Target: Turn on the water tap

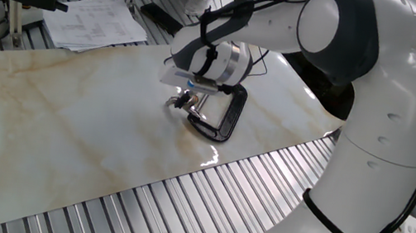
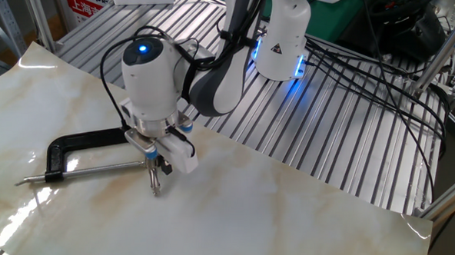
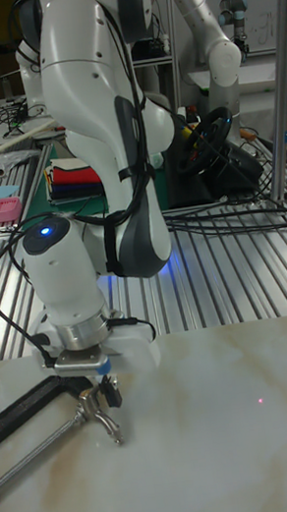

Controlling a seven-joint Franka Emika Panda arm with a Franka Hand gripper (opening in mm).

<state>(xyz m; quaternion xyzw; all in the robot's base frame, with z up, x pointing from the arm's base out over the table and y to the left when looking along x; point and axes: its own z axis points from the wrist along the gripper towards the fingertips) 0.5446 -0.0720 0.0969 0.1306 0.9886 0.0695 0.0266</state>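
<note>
The water tap (image 3: 101,418) is a small shiny silver fitting held at the end of the black C-clamp (image 2: 82,141) that lies on the marble board. It also shows as the tap (image 1: 178,102) and the tap (image 2: 154,182), with its spout pointing away from the clamp. My gripper (image 3: 100,393) points straight down right over the tap's top. Its two dark fingertips (image 3: 113,394) stand a little apart on either side of the tap's upper part. The same gripper (image 1: 189,96) hides the tap's lever, so contact is unclear.
The clamp's thin screw rod (image 2: 83,171) runs along the board to the left. Papers (image 1: 94,19) lie behind the board. Ribbed metal table (image 1: 202,208) surrounds the marble board (image 1: 65,119). Cables (image 2: 348,68) trail at the back.
</note>
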